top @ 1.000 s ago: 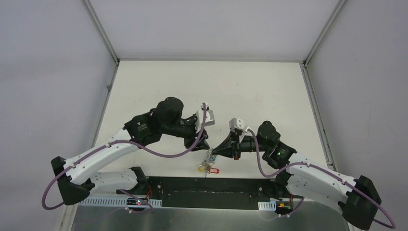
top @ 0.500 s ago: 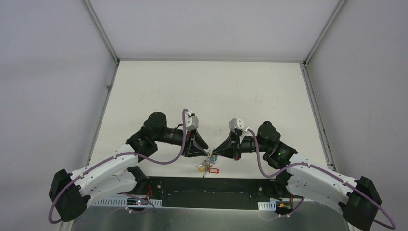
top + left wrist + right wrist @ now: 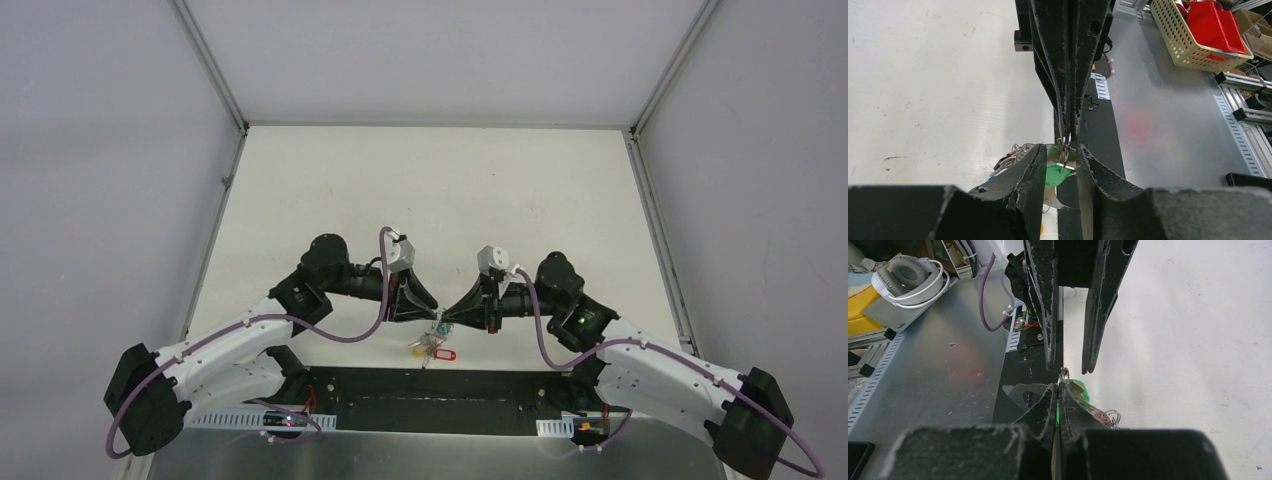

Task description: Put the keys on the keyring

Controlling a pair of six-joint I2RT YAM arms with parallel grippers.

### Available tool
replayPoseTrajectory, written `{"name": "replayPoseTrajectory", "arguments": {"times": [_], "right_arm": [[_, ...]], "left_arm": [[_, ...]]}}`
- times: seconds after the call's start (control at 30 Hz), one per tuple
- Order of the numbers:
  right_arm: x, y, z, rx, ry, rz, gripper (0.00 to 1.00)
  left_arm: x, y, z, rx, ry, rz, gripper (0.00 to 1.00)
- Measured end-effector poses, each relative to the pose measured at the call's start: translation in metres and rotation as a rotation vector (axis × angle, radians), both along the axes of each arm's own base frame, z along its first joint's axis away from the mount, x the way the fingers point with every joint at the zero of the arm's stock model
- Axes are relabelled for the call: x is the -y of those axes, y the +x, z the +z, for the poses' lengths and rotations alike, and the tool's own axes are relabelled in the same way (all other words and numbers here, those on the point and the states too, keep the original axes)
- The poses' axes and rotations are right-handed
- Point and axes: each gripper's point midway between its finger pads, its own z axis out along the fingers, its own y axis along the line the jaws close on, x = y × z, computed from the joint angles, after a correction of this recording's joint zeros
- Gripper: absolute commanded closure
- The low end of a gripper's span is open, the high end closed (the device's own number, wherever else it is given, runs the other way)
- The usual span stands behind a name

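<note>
Looking across the table [image 3: 440, 190], you find your right gripper [image 3: 1059, 386] pinched shut on the green-tagged key [image 3: 1052, 176] near the front edge. Your left gripper [image 3: 1060, 150] faces it, jaws apart around the green tag. The keyring [image 3: 433, 338] hangs just beneath them.

You have the green-tagged key [image 3: 1053, 176] dangling by its small metal ring from the right claw's [image 3: 1067, 136] pinched tips, the keyring's [image 3: 1009, 155] thin wire loops bunched just beside it above the desk [image 3: 923, 100].
</note>
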Motion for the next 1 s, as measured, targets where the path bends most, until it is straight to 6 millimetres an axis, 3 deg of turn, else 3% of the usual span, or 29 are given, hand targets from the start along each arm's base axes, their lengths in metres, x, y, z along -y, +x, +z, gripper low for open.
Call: {"name": "replayPoseTrajectory", "arguments": {"times": [0.27,0.43,0.57,0.67,0.77,0.87,1.0], "right_arm": [[0.000,0.001,0.000,0.001,0.000,-0.005,1.00],[0.001,0.003,0.001,0.004,0.001,-0.021,1.00],[0.001,0.004,0.001,0.002,0.000,-0.027,0.99],[0.001,0.005,0.001,0.001,-0.002,-0.035,0.76],[0.002,0.007,0.005,0.008,0.010,-0.051,0.60],[0.003,0.010,0.012,0.026,0.033,-0.077,0.50],[0.006,0.014,0.021,0.048,0.059,-0.112,0.45]], "left_arm": [[0.006,0.005,-0.012,-0.029,0.027,-0.006,0.78],[0.006,0.003,-0.016,-0.040,0.036,-0.024,1.00],[0.006,0.001,-0.016,-0.040,0.037,-0.032,1.00],[0.006,0.002,-0.015,-0.048,0.048,-0.029,1.00],[0.005,0.005,-0.012,-0.050,0.070,-0.006,1.00],[0.002,0.009,-0.005,-0.040,0.104,0.028,1.00],[-0.001,0.014,0.013,0.004,0.149,0.073,1.00]]}}
